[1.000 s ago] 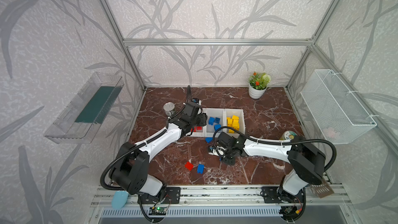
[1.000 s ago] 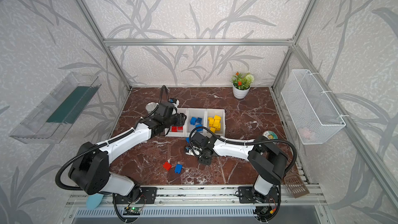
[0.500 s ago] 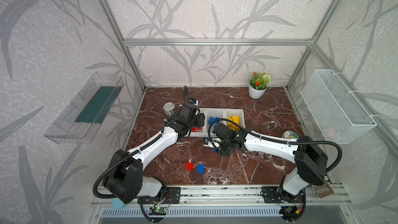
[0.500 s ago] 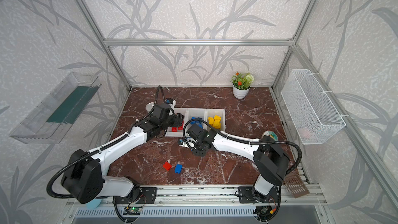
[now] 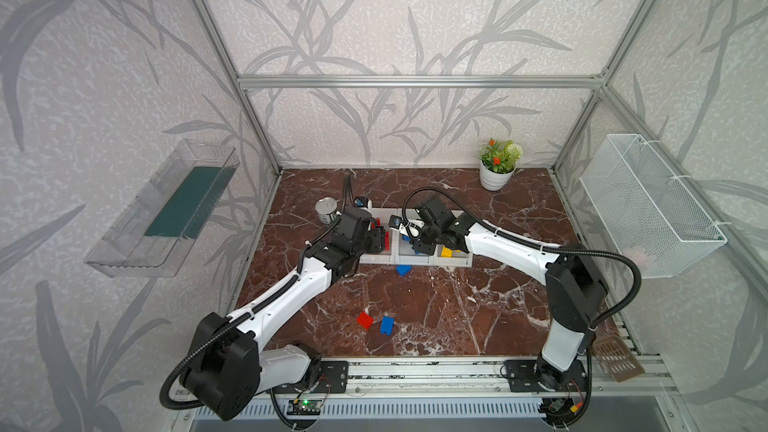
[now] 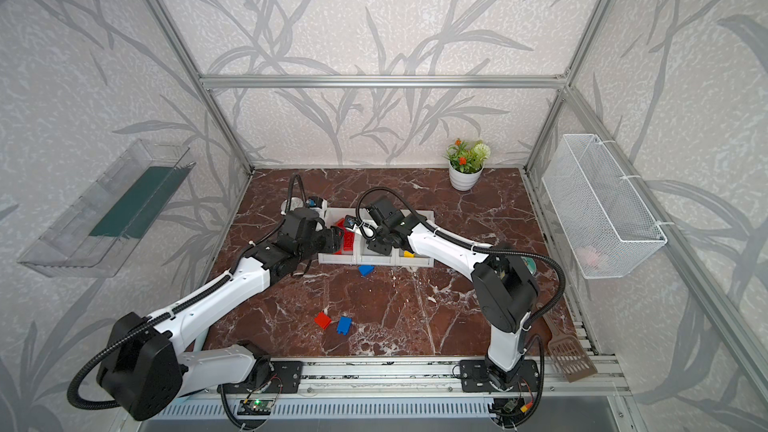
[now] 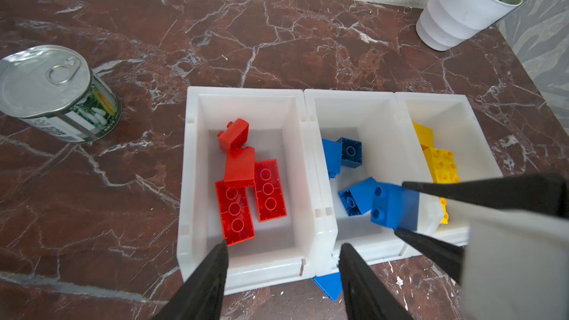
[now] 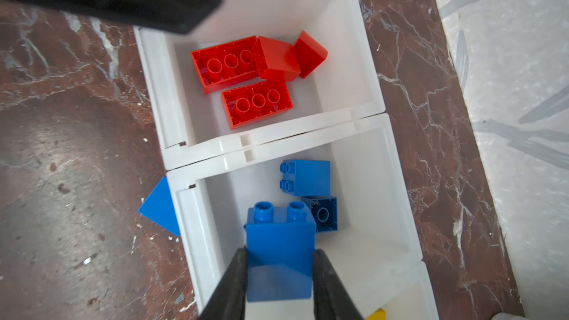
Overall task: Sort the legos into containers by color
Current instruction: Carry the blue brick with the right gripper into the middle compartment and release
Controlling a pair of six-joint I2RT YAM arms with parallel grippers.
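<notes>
The right gripper (image 8: 279, 258) is clamped on a blue brick (image 8: 280, 229). The brick is pinched between the two black jaws, with its studs pointing away from the wrist. It is held up in the air over the middle bin (image 8: 381, 186) and is not yet resting on the floor of it. Other blue bricks (image 8: 306, 177) are already lying in that bin.

The left gripper (image 7: 283, 244) is spread apart with nothing in it. It hangs just over the front lip of the red bin (image 7: 189, 164), where four red bricks (image 7: 235, 210) are lying. Yellow bricks (image 7: 441, 164) are kept in the third bin (image 7: 462, 107).

The step in hand is judged to be the drop of the blue brick into its bin. For the next move, the jaws need to be let apart so that the brick can fall in. It may be best if the brick is lowered a little first, so that it is not bounced out. Care is needed, because the two grippers are close together over the bins.

The job is not finished. A loose blue piece (image 5: 403, 270) is left on the table (image 5: 478, 305), just beside the front of the bins. A red piece (image 5: 364, 320) and a second blue piece (image 5: 387, 324) are left side by side, nearer to the robot's base. These three are yet to be picked up and sorted.
</notes>
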